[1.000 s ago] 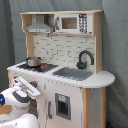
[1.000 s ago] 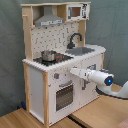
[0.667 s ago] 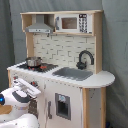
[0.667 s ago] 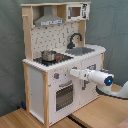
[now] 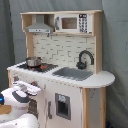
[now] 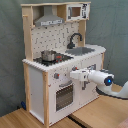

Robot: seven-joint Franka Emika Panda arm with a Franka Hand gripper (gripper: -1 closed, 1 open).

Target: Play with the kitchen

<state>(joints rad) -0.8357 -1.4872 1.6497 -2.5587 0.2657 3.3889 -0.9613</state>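
The kitchen (image 5: 75, 85) (image 6: 37, 85) is a tall white and pale-wood toy with a hood (image 6: 48, 20), a microwave (image 5: 70, 23), a black hob, a grey sink (image 5: 72, 73) and a black tap (image 6: 75, 39). A small metal pot (image 5: 33, 62) (image 6: 48, 55) stands on the hob. My gripper (image 6: 73, 75) reaches in from the second exterior view's right. It hovers at knob height just in front of the kitchen's face, above the oven door (image 6: 63, 96). In the first exterior view the gripper (image 5: 25, 89) sits low at the left, close to the kitchen's front.
A grey curtain hangs behind the kitchen in both exterior views. The kitchen stands on a wooden surface (image 6: 100, 112). A cupboard door with a dark panel (image 5: 62, 106) is below the sink. My white arm (image 6: 107, 80) stretches across the kitchen's right half.
The gripper has stayed in place, at the kitchen front at knob height. Nothing on the kitchen has moved.
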